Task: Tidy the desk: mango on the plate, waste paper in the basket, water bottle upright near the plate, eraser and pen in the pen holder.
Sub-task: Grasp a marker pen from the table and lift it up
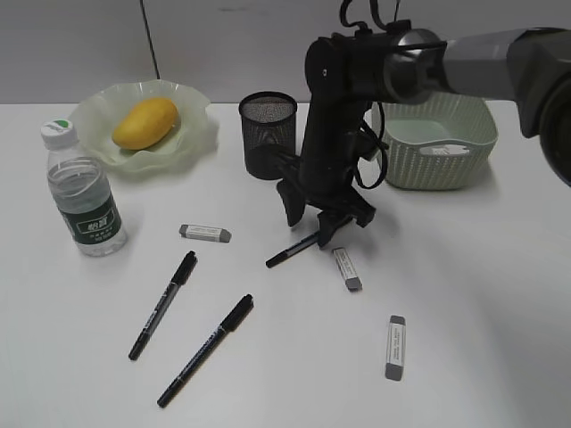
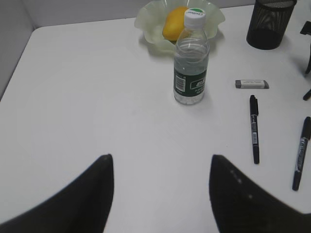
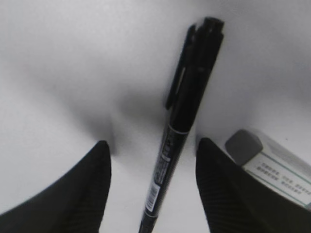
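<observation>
1. The jaws of the right gripper are standing apart, one on each side of a black pen lying on the desk; neither finger is touching it in the right wrist view.
2. The right arm is reaching in from the upper right and pointing steeply down, its gripper hanging just over that pen in front of the pen holder.
3. The pen is lying flat, its long axis running from lower left to upper right in the exterior view, with the upper right end under the gripper.
4. An eraser is lying just beside this pen, on its right; in the right wrist view the eraser is sitting near the right finger.
5. The left gripper is hovering over bare desk with its jaws wide apart, gripping nothing.
6. The mango is resting in the plate at the back left.
7. The water bottle is standing upright near the plate, cap up.
8. The basket is sitting at the back right; its contents cannot be made out.
9. Two more pens and two more erasers are lying spread over the front of the desk.
</observation>
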`<action>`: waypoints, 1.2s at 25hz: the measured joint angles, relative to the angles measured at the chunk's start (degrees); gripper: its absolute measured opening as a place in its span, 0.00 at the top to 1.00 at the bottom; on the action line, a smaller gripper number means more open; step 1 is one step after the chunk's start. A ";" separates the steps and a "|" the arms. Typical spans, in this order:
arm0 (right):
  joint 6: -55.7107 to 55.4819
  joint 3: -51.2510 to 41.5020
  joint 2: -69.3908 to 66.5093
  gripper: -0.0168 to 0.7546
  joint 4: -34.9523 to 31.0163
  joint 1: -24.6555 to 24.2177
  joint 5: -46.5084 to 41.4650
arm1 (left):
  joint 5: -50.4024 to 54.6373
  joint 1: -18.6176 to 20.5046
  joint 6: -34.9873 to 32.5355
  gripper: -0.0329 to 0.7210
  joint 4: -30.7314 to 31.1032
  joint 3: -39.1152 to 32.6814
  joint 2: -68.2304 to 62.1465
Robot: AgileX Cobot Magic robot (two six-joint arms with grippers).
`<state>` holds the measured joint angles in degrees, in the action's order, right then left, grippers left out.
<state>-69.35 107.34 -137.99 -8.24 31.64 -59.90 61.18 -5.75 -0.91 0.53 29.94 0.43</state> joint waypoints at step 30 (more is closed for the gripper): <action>3.67 0.17 -0.77 0.85 2.58 0.04 -4.81 | 0.00 0.00 0.00 0.36 0.24 0.00 0.00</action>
<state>-65.68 107.50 -138.76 -5.66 31.68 -64.71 61.18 -5.75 -0.91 0.77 29.94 0.43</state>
